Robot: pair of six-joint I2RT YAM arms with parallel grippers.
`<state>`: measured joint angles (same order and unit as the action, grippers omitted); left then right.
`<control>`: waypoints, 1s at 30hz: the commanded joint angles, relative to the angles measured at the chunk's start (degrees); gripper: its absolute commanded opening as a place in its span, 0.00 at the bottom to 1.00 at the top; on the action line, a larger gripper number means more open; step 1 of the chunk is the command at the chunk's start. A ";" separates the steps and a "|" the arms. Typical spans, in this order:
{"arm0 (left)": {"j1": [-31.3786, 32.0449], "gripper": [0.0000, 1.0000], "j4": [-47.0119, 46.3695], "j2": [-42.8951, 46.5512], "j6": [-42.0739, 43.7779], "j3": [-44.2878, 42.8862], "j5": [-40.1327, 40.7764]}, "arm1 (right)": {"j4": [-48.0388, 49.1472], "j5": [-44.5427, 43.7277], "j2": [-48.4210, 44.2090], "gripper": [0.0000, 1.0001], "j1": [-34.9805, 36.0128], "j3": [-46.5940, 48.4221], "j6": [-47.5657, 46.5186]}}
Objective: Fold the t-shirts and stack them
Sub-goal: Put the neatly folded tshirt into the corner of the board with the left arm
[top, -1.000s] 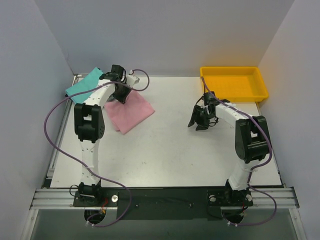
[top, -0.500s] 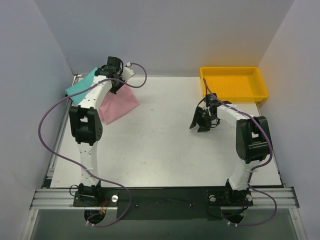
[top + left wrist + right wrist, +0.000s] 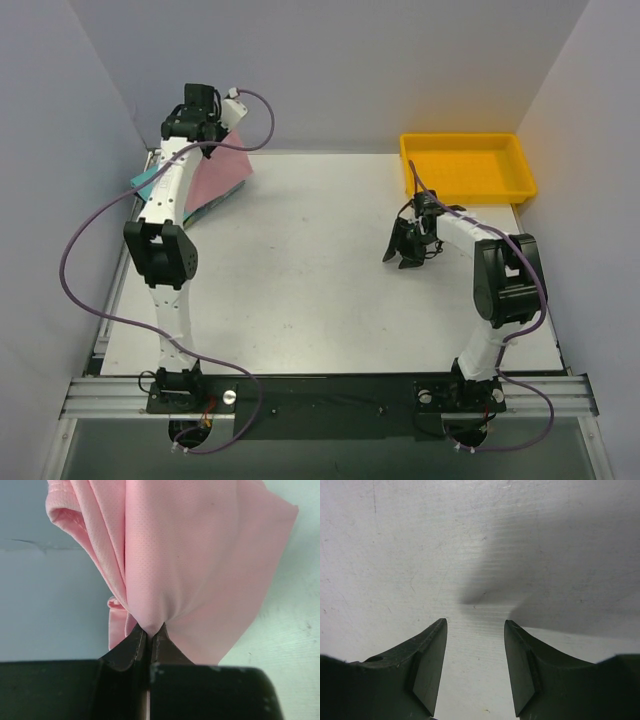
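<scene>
My left gripper (image 3: 200,122) is raised at the far left corner and is shut on the light pink t-shirt (image 3: 222,172), which hangs from it and drapes down over the teal-green t-shirt (image 3: 145,182). In the left wrist view the pink t-shirt (image 3: 200,560) is pinched in a bunch between the closed fingertips (image 3: 149,630). Only a teal-green corner shows left of the arm and an edge right of it, under the pink t-shirt. The blue t-shirt is hidden. My right gripper (image 3: 405,250) is open and empty, low over bare table, as its wrist view (image 3: 476,625) shows.
A yellow plastic tray (image 3: 520,178) stands at the far right corner, behind my right arm. Grey walls enclose the table on the left, back and right. A purple cable loops off my left arm toward the left wall.
My left gripper has lifted the pink t-shirt off the table and carried it back and left, over the teal-green one. My right gripper has barely moved.
</scene>
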<state>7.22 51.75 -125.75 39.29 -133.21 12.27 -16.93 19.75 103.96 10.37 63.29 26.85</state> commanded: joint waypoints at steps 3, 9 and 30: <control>-4.05 0.00 0.02 -3.88 2.98 -7.15 0.39 | -1.00 -1.20 -3.85 0.45 -1.05 -0.53 -1.10; -6.52 0.00 -0.42 -7.22 2.99 -7.50 -3.48 | -1.35 -1.20 -3.59 0.45 -1.67 -0.10 -1.19; -11.00 0.00 -12.98 -14.87 13.97 -8.39 1.17 | -3.37 -1.55 -2.89 0.45 -1.67 1.58 -1.98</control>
<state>-3.79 43.44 -139.22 48.82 -139.87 12.23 -17.58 19.44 102.94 8.97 62.98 25.58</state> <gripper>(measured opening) 0.063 0.450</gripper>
